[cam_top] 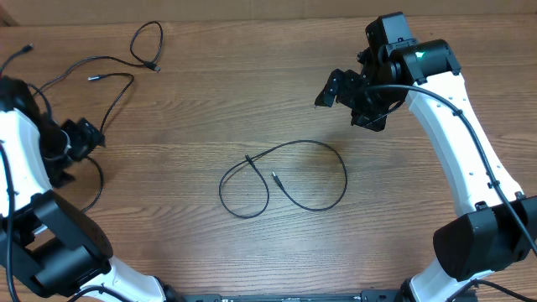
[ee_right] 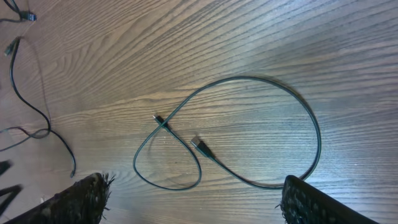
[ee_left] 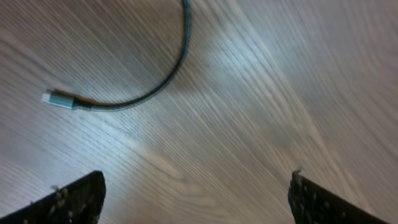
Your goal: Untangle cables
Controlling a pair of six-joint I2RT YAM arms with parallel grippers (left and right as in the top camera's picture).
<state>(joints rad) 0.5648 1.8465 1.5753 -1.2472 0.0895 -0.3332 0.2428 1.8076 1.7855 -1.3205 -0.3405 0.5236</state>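
Well, the black cable [cam_top: 298, 143] lies in the middle of the table [cam_top: 403, 235], all by itself and well apart from the other cables. It makes one big loop and one small loop. It crosses over itself at one spot [ee_right: 163, 124], close to one of its ends. The other end [ee_right: 200, 147] lies inside the big loop.

Over on the left side we see more cables [cam_top: 117, 75]. They lie close together, and we cannot tell if they are caught on each other. The end of one long cable [cam_top: 160, 35] curls near the far edge.

The right gripper [ee_right: 199, 193] hangs above the table, past the far right side of the middle cable. Its fingers are spread wide and hold nothing. The left gripper [ee_left: 196, 186] is by the left bunch. Its fingers are spread wide too, with nothing between them. Its wrist view shows a dark cable [ee_left: 177, 65] with a pale plug [ee_left: 57, 99] just ahead.

We think the job is partly done, and the step now is picking which cable to grab. The next move should be a low, careful pinch near an end. Then we pull that end slowly away from the crossing, so the cable does not drag the others along.
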